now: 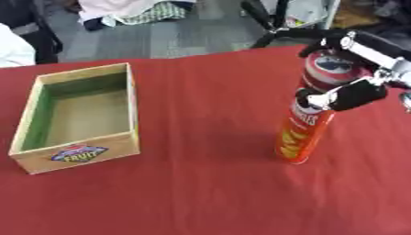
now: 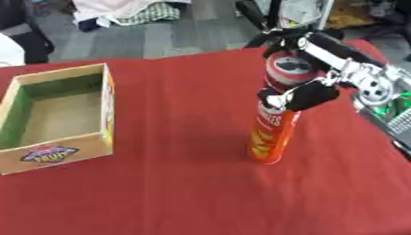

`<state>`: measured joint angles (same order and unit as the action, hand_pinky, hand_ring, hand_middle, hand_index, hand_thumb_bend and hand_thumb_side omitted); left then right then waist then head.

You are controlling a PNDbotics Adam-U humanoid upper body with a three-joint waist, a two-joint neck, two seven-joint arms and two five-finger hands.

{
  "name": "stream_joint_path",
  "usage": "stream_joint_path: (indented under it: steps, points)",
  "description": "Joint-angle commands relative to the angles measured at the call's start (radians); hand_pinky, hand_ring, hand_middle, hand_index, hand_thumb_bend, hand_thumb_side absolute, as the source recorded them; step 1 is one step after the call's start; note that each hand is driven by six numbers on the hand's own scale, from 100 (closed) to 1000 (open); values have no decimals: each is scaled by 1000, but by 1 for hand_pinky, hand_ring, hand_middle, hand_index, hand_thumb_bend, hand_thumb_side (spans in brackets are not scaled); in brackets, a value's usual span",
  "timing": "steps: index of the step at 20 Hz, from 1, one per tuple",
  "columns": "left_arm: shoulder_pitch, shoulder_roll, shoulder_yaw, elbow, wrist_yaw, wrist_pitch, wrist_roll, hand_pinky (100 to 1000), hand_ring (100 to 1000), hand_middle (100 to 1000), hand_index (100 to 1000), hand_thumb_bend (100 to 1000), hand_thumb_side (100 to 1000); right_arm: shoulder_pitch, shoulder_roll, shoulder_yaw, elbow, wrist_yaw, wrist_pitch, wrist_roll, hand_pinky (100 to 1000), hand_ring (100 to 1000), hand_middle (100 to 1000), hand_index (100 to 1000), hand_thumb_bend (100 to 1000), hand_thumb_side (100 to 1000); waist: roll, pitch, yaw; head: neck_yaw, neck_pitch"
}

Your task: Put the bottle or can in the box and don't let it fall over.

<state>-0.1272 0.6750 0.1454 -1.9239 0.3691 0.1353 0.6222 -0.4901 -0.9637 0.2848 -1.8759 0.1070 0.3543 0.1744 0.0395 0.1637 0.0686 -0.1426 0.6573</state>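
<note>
I'm wrapping my right hand (image 1: 353,94) around the upper half of the tall orange crisp can (image 1: 309,119), standing upright on the red tablecloth (image 1: 201,193). The hand is hiding part of its label, and the open wooden box (image 1: 76,117) is sitting well apart to its left.

Red tablecloth (image 1: 208,193), grey floor (image 1: 160,36) beyond, heaped clothes (image 1: 136,11), black stand legs (image 1: 269,20)

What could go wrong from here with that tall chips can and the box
The tall orange chips can is gripped by the right hand only near its top, so its base could swing while it is carried. The can looks much taller than the walls of the wooden box, so it may tip once released inside. It also has to cross the red tablecloth to the left side, and its base could clip the box's near wall.
</note>
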Motion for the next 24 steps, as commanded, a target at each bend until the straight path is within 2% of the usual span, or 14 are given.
stream_joint_path:
  steps: [1, 15, 24]
  points:
    - [-9, 18, 16, -20, -8, -2, 5, 921, 839, 772, 731, 557, 744, 6, -13, 13, 12, -24, -3, -31, 183, 483, 506, 511, 100, 100, 2, -6, 0, 3, 1]
    - [-12, 20, 18, -23, -10, -2, 10, 924, 839, 770, 728, 556, 743, 0, -15, 16, 18, -86, -7, -134, 109, 425, 413, 432, 100, 100, 1, -8, 3, 3, 4]
    - [-13, 25, 19, -25, -13, -1, 12, 925, 839, 771, 728, 559, 740, -25, -48, -17, -36, -123, 26, -105, 101, 413, 398, 420, 100, 100, -3, -12, 0, 10, 13]
